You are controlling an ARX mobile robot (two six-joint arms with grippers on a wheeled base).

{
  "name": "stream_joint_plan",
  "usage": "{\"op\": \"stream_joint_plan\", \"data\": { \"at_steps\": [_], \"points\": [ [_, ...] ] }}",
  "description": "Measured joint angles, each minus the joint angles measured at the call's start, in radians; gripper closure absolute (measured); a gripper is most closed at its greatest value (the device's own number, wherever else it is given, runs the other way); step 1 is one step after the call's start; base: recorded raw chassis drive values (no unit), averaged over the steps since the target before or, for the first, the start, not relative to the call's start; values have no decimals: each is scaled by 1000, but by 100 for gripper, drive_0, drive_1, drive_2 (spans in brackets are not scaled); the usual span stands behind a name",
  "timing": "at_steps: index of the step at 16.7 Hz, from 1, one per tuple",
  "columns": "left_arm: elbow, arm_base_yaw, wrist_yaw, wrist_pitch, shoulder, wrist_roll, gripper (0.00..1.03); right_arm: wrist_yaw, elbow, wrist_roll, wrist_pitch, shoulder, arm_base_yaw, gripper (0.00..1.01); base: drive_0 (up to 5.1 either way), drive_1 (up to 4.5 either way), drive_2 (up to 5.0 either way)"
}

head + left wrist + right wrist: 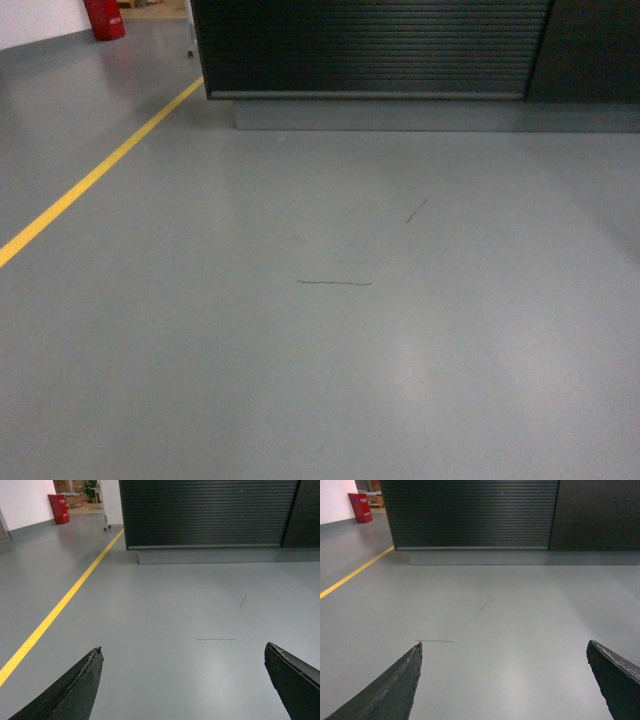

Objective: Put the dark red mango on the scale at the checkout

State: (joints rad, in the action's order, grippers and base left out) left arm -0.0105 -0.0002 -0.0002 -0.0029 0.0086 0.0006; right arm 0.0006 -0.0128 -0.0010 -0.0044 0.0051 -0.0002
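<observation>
Upper left of the head view, a red bin (104,18) sits by the wall, and a yellow line (95,175) slants across the smooth, glossy grey floor (320,350). Along the top runs the table's (370,45) horizontally ribbed black front. Mango and scale are not in view. Left end effector (185,680): dark tapered fingers spread wide, nothing between. Right end effector (505,680): likewise wide, nothing held.

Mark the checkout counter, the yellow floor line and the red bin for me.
checkout counter (370,45), head view, on its ribbed black front.
yellow floor line (75,587), left wrist view, midway along the painted stripe.
red bin (360,507), right wrist view, on its front face, far left by the wall.
</observation>
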Motion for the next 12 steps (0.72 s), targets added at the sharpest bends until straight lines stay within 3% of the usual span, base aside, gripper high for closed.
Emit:
{"op": "stream_joint_plan", "data": {
  "at_steps": [4, 12],
  "points": [
    [0, 0, 0, 0, 0, 0, 5, 0, 0, 0, 0, 0, 0, 3, 0, 0, 0],
    [0, 0, 0, 0, 0, 0, 5, 0, 0, 0, 1, 0, 0, 3, -3, 404, -410]
  ]
}}
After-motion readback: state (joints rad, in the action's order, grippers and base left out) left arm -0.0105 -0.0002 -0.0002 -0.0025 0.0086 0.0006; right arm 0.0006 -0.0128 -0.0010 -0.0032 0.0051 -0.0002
